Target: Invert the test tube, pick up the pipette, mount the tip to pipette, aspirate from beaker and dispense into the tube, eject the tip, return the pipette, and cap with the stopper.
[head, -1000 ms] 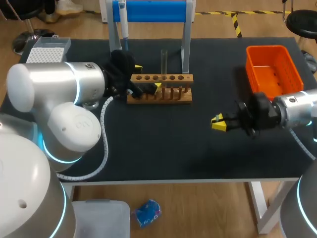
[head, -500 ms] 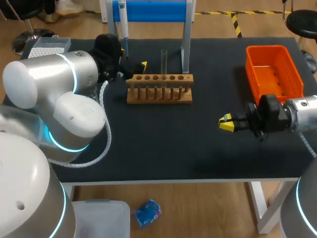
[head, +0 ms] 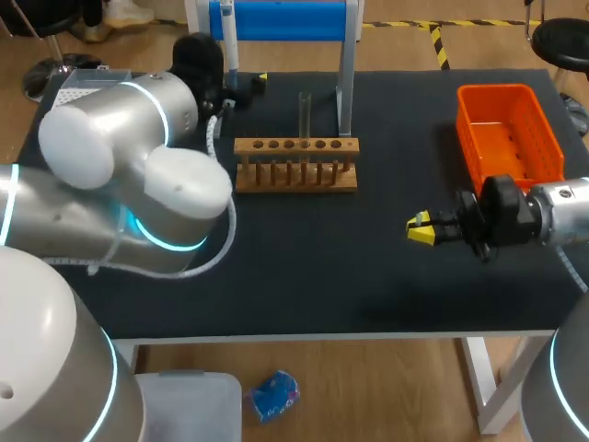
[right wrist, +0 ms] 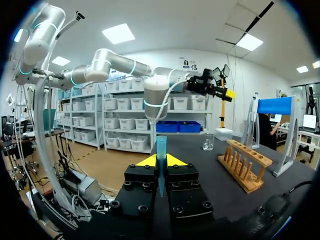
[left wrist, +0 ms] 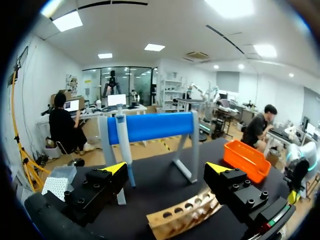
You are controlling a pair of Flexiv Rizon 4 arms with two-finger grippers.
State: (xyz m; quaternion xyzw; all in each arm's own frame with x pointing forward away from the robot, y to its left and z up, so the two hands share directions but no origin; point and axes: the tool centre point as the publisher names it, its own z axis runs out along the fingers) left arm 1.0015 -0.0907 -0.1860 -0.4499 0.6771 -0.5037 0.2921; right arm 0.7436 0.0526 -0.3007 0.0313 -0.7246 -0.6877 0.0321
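Your pipette (head: 230, 41) hangs on the blue stand (head: 281, 18) at the back of the worktop (head: 368, 276). The left jaws stand open just short of it. The left wrist view shows it ahead of one finger rather than centred, so closing like that may shove it off the stand. The left arm (head: 120, 129) also looms near the test tube (head: 305, 110), upright in the rack (head: 296, 175). Only the right wrist view shows you the right jaws clamped on a blue pipette tip (right wrist: 161, 160), and the beaker (right wrist: 208, 141).
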